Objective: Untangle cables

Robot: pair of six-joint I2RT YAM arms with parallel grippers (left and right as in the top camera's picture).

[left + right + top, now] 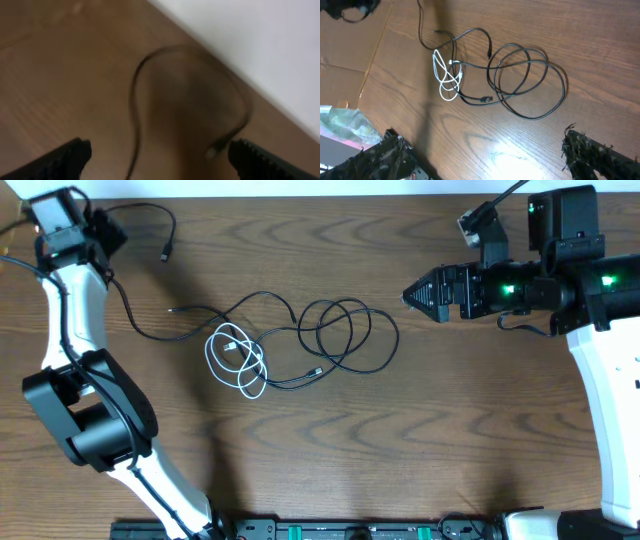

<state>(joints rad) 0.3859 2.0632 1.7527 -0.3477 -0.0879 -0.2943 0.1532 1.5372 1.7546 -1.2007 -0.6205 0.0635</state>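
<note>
The cables lie tangled mid-table. A white cable (238,360) is bunched on the left of the tangle, with black cable coils (345,335) looping to its right. A thin black cable (160,225) from the tangle arcs along the far left edge and ends in a small plug (164,253). My left gripper (100,230) hovers at the far left corner. In the blurred left wrist view it (160,160) stands open above that black cable (134,100), with nothing between its fingers. My right gripper (412,294) is open, to the right of the coils. The right wrist view shows the white cable (447,77) and black coils (527,80) ahead of its open gripper (490,160).
The table's far edge (240,75) meets a white surface just beyond the left gripper. A black rail (350,530) runs along the near edge of the table. Both white arm bodies stand at the left (75,330) and right (610,400) sides.
</note>
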